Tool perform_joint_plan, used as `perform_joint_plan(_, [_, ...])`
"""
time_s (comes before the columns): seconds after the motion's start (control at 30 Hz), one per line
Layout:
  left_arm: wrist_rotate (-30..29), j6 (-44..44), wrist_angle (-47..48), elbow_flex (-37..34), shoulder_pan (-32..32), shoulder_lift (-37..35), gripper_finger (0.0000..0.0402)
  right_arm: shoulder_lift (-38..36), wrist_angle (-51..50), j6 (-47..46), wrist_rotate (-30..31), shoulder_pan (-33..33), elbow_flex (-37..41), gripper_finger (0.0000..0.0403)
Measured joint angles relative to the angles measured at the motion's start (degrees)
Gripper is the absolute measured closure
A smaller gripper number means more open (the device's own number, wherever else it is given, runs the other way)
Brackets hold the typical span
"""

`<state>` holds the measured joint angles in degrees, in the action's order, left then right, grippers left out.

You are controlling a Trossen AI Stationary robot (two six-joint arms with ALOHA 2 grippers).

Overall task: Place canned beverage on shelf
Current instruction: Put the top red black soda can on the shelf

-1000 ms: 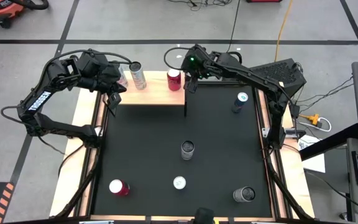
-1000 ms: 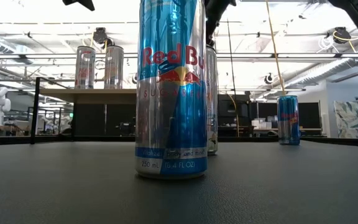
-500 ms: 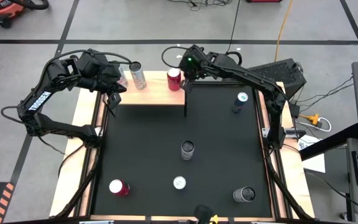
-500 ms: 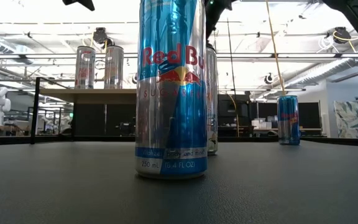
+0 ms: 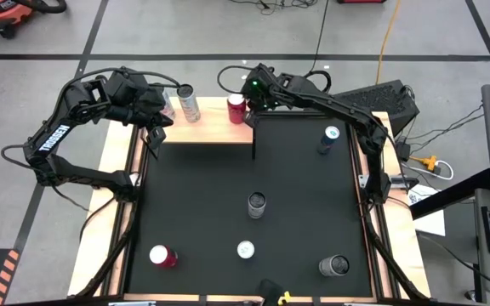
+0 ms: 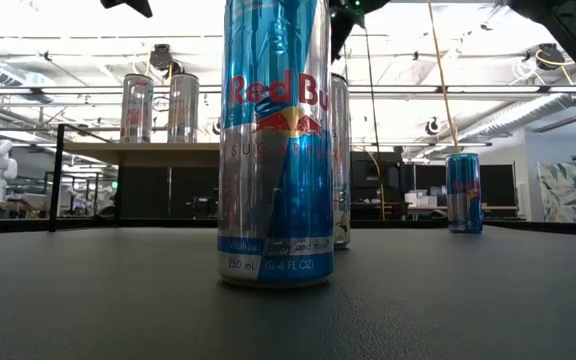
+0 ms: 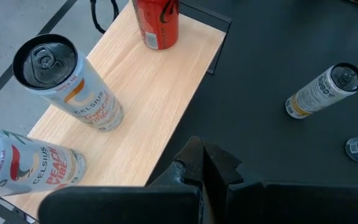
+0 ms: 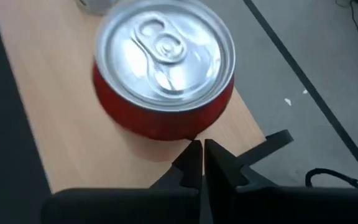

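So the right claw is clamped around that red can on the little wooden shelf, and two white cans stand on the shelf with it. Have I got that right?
Not quite. The right gripper is shut on nothing, just above and beside the red can, as the right wrist view shows. The rest holds: the red can stands on the wooden shelf with two white cans.

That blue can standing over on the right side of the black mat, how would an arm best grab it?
By its round side wall, about mid-height, coming in level from the side. The blue can stands upright with open mat around it, nearest the right gripper.

overhead, table-level, two wrist cameras
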<state>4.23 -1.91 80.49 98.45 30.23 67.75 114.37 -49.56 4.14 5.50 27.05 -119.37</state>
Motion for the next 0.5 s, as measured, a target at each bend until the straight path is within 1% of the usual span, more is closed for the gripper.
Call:
perform_joint_plan(0.13, [0.00,-0.02,-0.01,0.00,0.00,0.02,0.0401,0.86,1.77,-1.28,-4.20,0.00,0.00,0.0402])
perform_joint_plan(0.3, [0.00,-0.02,0.00,0.00,0.01,0.02,0.0401,0.90,3.76,-1.85,-4.54,-0.18,0.02,0.0403])
perform_joint_plan(0.5, [0.00,-0.02,-0.02,0.01,0.00,0.00,0.0401,0.90,6.18,-3.05,-7.28,-0.15,0.02,0.0403])
